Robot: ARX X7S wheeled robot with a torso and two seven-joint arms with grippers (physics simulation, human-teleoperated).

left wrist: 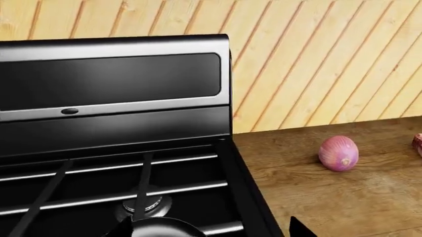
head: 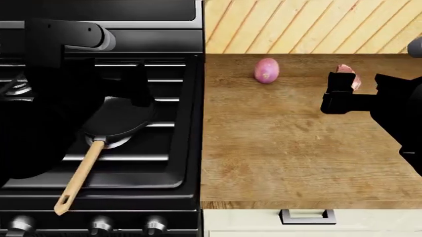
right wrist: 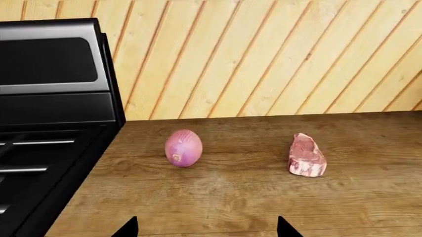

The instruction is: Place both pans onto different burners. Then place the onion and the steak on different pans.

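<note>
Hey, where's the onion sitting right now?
In the head view the onion lies on the wooden counter, near the back wall, between the stove and the steak.

Wooden counter beside black stove; onion and steak lie on it, apart.

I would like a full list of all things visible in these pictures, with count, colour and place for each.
pan with wooden handle: one, black, on the stove grate, below the left gripper
onion: one, pinkish-purple, on the wooden counter near the wall
steak: one, pink-red with white fat, on the counter beside the onion, apart from it
burner: one shows clearly, silver ring, under the grate
stove: one, black, left of the counter
counter: one, brown wood
drawer handle: one, grey, below the counter edge
left gripper: black, in the air above the pan
right gripper: black, above the counter, near the steak
</note>
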